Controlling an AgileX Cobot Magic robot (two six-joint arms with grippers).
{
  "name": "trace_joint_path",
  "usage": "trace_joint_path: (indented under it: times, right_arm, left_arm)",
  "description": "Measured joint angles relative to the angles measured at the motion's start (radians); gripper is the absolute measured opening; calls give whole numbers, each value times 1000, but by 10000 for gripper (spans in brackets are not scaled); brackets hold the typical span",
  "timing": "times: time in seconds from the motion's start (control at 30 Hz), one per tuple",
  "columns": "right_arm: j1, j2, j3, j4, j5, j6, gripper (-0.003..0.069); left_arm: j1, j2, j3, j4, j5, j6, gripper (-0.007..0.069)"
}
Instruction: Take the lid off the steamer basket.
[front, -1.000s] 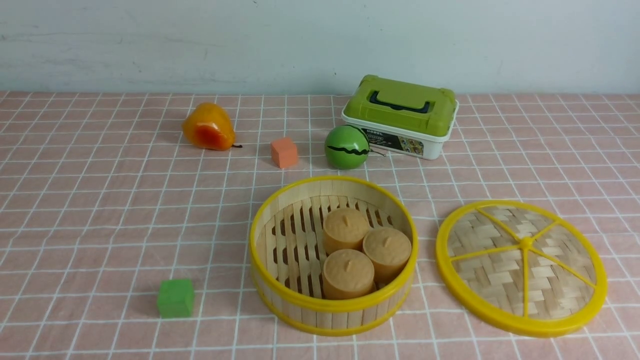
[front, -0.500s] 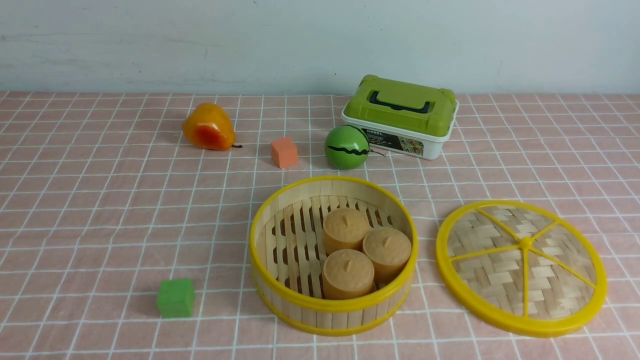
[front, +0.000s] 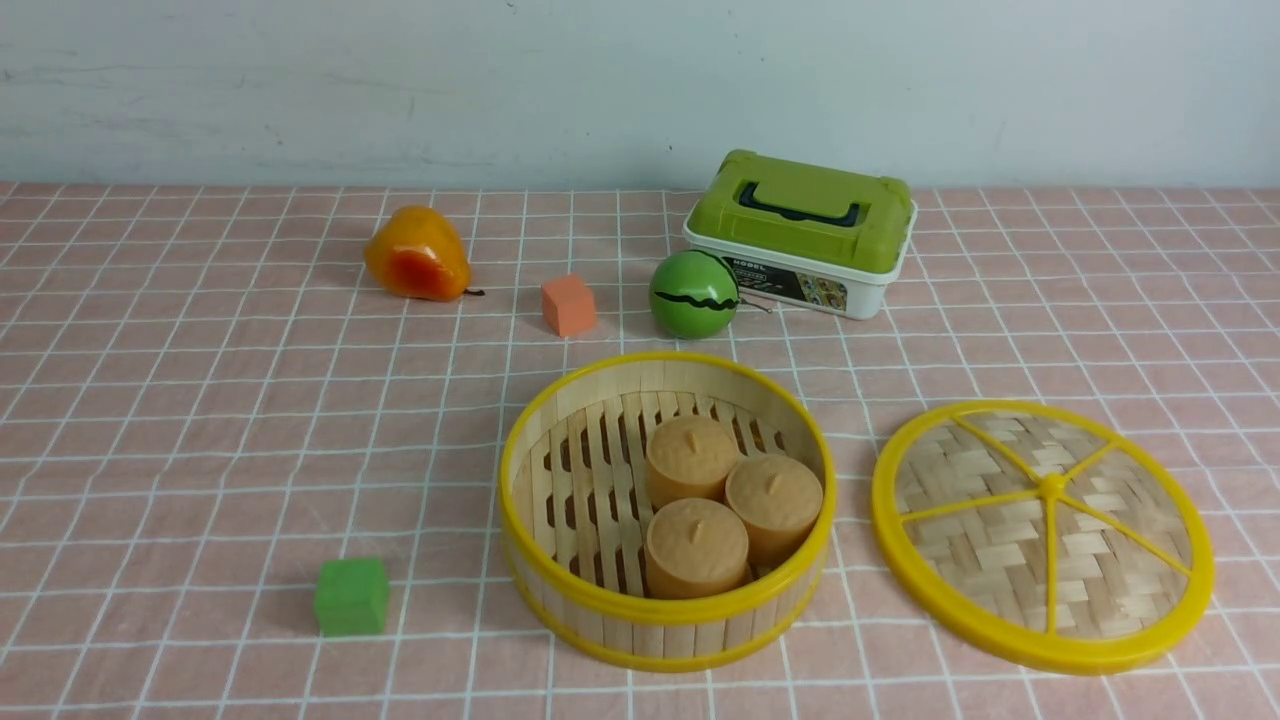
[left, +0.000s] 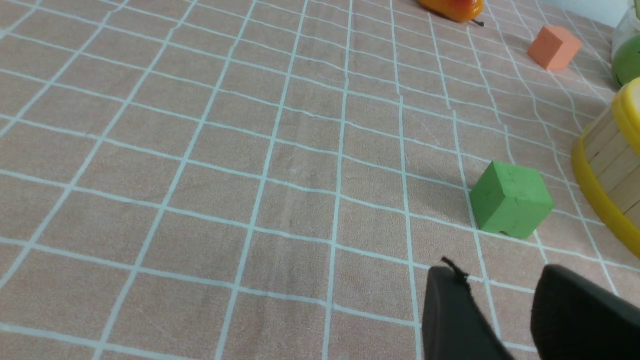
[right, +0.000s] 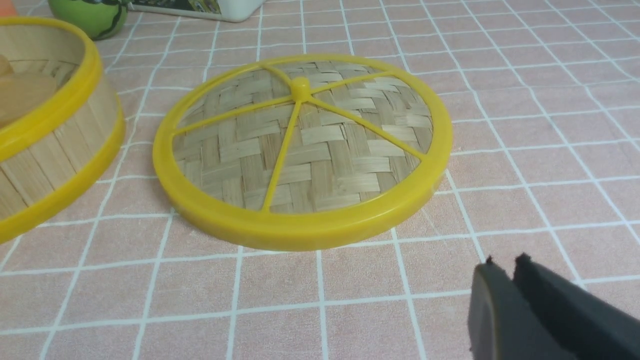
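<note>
The steamer basket stands uncovered at the table's centre front, with three tan buns inside. To its right the lid lies flat on the cloth, apart from the basket. Neither arm shows in the front view. In the right wrist view the lid lies ahead of my right gripper, whose fingers stand nearly together with nothing between them. My left gripper is open and empty above the cloth, near a green cube, with the basket's wall at the view's edge.
The green cube sits front left of the basket. Behind the basket are an orange cube, a green striped ball and a white box with a green top. An orange pear lies at the back left.
</note>
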Motion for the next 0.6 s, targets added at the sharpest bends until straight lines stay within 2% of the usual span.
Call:
trace_joint_path:
  times: [0.6]
  right_arm:
    - [0,0,0,0,0,0,45]
  left_arm:
    - [0,0,0,0,0,0,239]
